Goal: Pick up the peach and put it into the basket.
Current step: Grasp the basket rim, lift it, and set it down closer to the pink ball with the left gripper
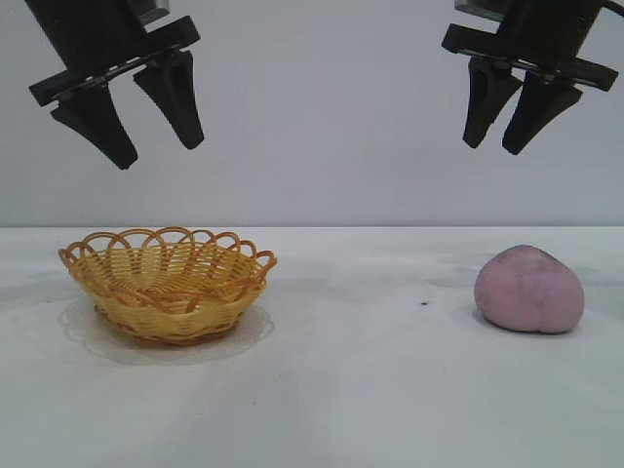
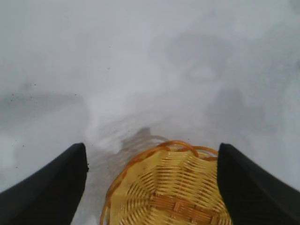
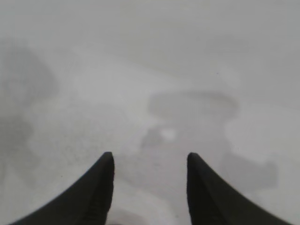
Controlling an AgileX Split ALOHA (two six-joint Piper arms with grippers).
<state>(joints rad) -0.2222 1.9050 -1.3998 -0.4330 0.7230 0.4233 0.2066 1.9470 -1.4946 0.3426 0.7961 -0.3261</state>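
Left gripper (image 1: 161, 146) is hanging above the basket (image 1: 168, 283), jaws spread; right gripper (image 1: 497, 141) is hovering over the peach (image 1: 528, 289), jaws parted, empty.

A lab-like test bench: bare white table (image 1: 322, 390) before a plain grey wall (image 1: 322, 117).

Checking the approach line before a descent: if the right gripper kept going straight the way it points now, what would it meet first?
Probably the bare table. The right gripper, jaws open, frames only tabletop in its wrist view. The peach lies below it in the exterior view, though depth is unclear, so a straight run may miss it.
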